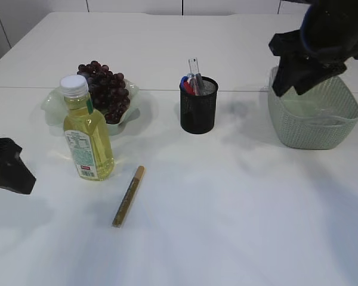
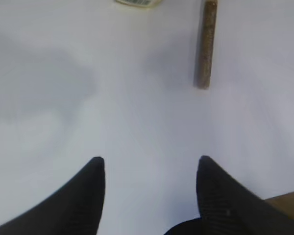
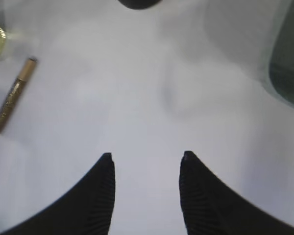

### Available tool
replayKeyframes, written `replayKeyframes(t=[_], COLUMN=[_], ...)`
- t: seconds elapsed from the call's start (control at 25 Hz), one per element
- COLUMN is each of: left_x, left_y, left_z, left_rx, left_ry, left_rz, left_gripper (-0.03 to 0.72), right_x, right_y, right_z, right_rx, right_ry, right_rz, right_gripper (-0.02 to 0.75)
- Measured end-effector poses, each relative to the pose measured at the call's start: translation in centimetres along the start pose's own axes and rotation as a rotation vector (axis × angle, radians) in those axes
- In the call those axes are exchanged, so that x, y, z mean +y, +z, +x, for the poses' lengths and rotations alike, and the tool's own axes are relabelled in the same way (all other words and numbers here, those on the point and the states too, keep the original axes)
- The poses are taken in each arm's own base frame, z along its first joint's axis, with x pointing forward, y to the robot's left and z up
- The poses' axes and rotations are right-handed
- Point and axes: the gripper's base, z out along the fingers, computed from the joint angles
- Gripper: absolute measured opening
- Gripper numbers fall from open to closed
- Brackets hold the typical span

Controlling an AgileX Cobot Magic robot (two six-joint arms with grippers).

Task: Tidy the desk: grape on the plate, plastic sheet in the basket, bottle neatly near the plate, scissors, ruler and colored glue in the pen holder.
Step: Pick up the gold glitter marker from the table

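**Glitter glue stick lies alone on white desk**

The clear plastic bottle of yellow liquid (image 1: 86, 131) carries a green-and-white label, its print too small to read. Both the left gripper (image 2: 151, 169) and right gripper (image 3: 147, 164) stand partly open, holding nothing. The gold glitter glue stick (image 1: 129, 196) lies flat beside the bottle, short of the black mesh pen holder (image 1: 198, 107).

It looked like a lab or office test bench made up as a desk: a plain white table (image 1: 227, 226) against pale wall panels, with a black mesh pen holder (image 1: 198, 107), a grey-green woven basket (image 1: 313, 119) and two black robot arms.
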Motion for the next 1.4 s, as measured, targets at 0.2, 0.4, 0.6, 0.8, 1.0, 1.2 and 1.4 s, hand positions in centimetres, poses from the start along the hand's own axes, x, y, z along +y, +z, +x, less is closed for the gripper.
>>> replayKeyframes(t=[0.2, 0.4, 0.6, 0.8, 1.0, 1.2, 1.4], left_x=[-3.3, -6.3, -7.9, -9.5, -11.2, -11.4, -10.8], left_y=[-0.6, -1.9, -1.0, 1.6, 4.6, 7.9, 10.5], left_z=[-0.2, -2.0, -5.6, -8.4, -9.2, -8.9, -9.3], left_rx=[-0.019, -0.096, -0.104, -0.033, 0.023, 0.094, 0.091], left_ry=[0.151, 0.206, 0.215, 0.226, 0.259, 0.245, 0.208], left_rz=[0.039, 0.063, 0.06, 0.051, 0.05, 0.01, -0.057], left_gripper=[0.435, 0.435, 0.435, 0.435, 0.435, 0.435, 0.435], right_x=[0.3, 0.8, 1.2, 1.5, 1.0, 0.6, 0.6], right_y=[-2.1, -3.7, -4.8, -5.9, -6.6, -7.3, -7.3], right_z=[2.0, 2.8, 3.1, 3.5, 3.8, 4.1, 4.1], right_rx=[-0.011, -0.038, -0.065, -0.093, -0.096, -0.106, -0.107], right_ry=[0.006, 0.005, 0.016, 0.035, 0.055, 0.067, 0.071], right_rz=[0.046, 0.049, 0.035, 0.042, 0.116, 0.188, 0.19], right_gripper=[0.352, 0.352, 0.352, 0.352, 0.352, 0.351, 0.351])
